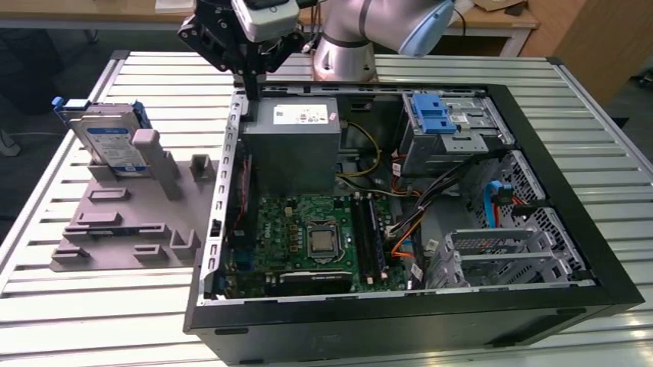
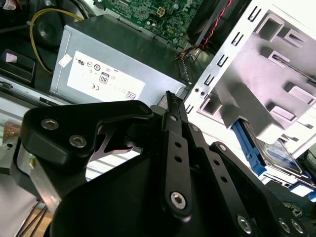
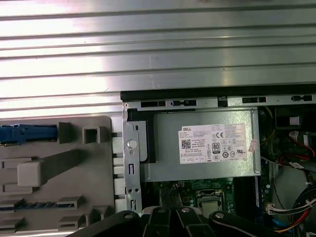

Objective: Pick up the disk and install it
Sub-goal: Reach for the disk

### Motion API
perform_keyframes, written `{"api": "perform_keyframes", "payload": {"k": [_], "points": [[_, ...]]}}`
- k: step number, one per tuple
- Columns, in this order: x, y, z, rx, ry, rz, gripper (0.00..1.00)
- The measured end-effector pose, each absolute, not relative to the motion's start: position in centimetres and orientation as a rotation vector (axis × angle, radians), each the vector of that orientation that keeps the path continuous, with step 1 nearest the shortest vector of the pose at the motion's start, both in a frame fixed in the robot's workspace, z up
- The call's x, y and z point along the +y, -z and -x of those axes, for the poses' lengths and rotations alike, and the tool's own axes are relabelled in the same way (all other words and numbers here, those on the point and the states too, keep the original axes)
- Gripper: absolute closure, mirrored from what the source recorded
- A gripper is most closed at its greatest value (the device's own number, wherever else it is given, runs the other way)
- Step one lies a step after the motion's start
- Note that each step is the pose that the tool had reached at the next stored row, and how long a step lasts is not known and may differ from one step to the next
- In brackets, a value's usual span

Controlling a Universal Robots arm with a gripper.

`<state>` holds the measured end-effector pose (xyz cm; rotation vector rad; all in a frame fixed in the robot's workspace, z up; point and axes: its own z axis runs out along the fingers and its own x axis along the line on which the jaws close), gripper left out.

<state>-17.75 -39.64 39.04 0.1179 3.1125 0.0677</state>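
Note:
The disk [image 1: 110, 143], a silver drive with a white-and-blue label in a blue carrier, stands on edge in a slot of the grey fixture plate [image 1: 122, 229], at the exterior view's left. The second wrist view shows the disk [image 2: 276, 154] behind the plate's ribs. In the first wrist view its blue end tab [image 3: 24, 133] pokes out. My black gripper [image 1: 250, 86] hangs over the far left corner of the open computer case [image 1: 408, 321], to the disk's right and apart from it. Its fingers [image 2: 171, 106] are shut with nothing between them. The gripper [image 3: 170, 213] points down beside the power supply.
A grey power-supply box [image 1: 296, 141] with a white sticker sits in the case under the gripper, with the green motherboard [image 1: 316, 237] below it. A grey drive cage with a blue latch [image 1: 433, 115] and another metal cage [image 1: 500, 256] line the case's right side. Everything rests on a slatted metal table [image 1: 61, 306].

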Motion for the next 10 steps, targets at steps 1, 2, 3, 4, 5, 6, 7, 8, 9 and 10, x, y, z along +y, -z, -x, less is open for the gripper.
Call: {"api": "perform_keyframes", "payload": {"k": [1, 2, 3, 4, 5, 6, 7, 8, 9, 10], "points": [[-39.63, -39.03, 17.8, 3.112, -0.068, -0.118, 0.89], [-39.63, -39.03, 17.84, 3.113, -0.068, -0.118, 0.89], [-39.63, -39.03, 17.88, 3.112, -0.068, -0.118, 0.89], [-39.63, -39.03, 17.92, 3.113, -0.068, -0.118, 0.89], [-39.63, -39.02, 17.96, 3.112, -0.068, -0.118, 0.89], [-39.64, -39.01, 18.0, 3.112, -0.068, -0.118, 0.89], [-39.64, -39.01, 18.02, 3.112, -0.068, -0.118, 0.89], [-39.63, -39.01, 18.03, 3.113, -0.068, -0.118, 0.89], [-39.64, -39.01, 18.11, 3.112, -0.068, -0.118, 0.89], [-39.64, -38.98, 18.26, 3.112, -0.068, -0.118, 0.89]]}}
